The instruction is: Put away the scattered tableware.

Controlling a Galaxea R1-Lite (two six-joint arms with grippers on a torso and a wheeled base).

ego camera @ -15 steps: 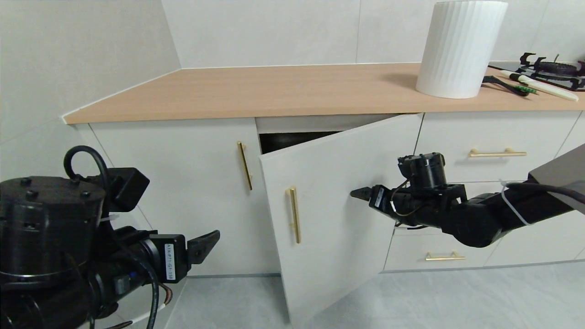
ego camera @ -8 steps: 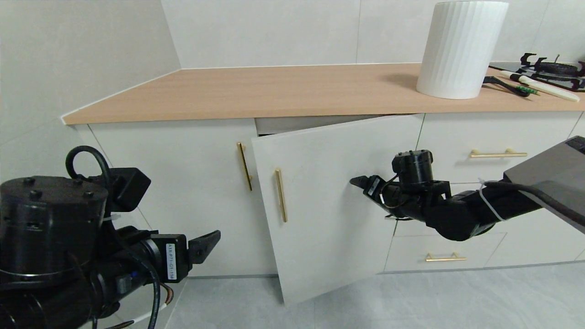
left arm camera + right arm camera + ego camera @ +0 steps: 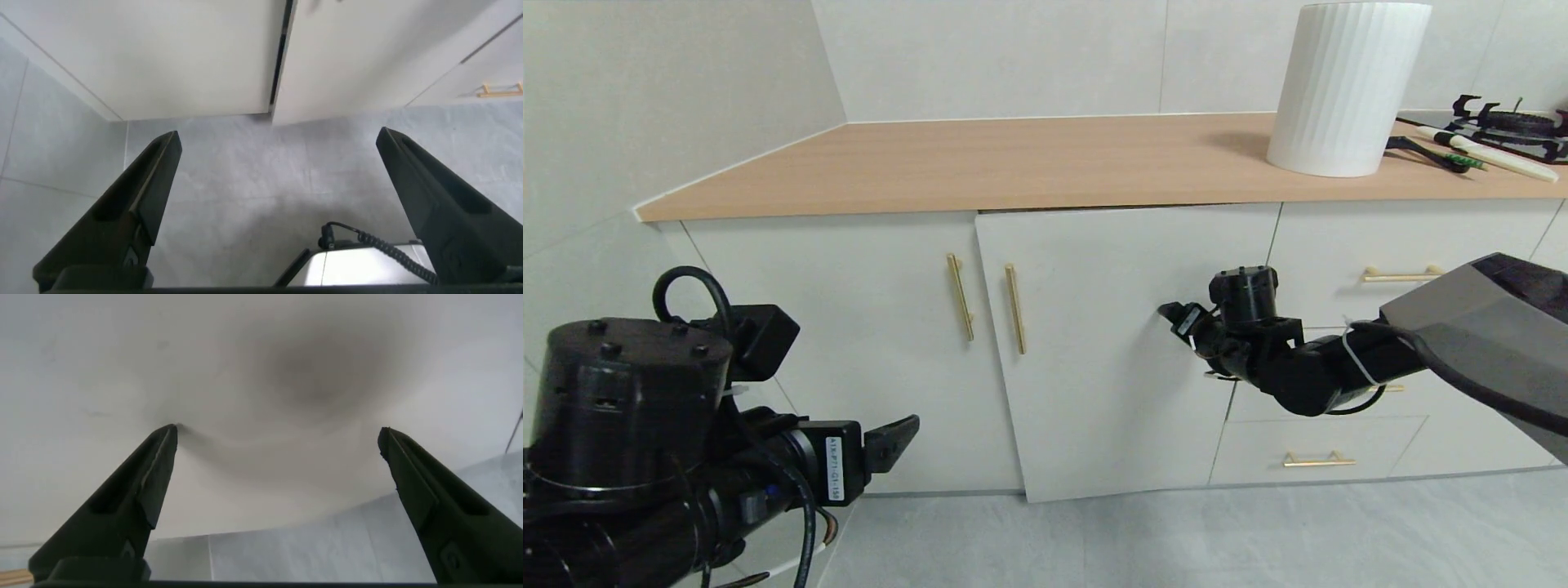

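Swung shut since a second ago, the white flat-panel cabinet door point(image 3: 1111, 351) sits about flush. The right gripper point(image 3: 1170, 312) is spread wide with its tips on it, and the left gripper point(image 3: 894, 433) is wide and empty. Looks like closing's nearly done; next, probably press the door fully flush.

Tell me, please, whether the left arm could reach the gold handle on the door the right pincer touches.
Probably yes. The left pincer hangs open, low before the neighbouring door, with nothing between it and the gold handle; the right pincer touches the door well aside of it.
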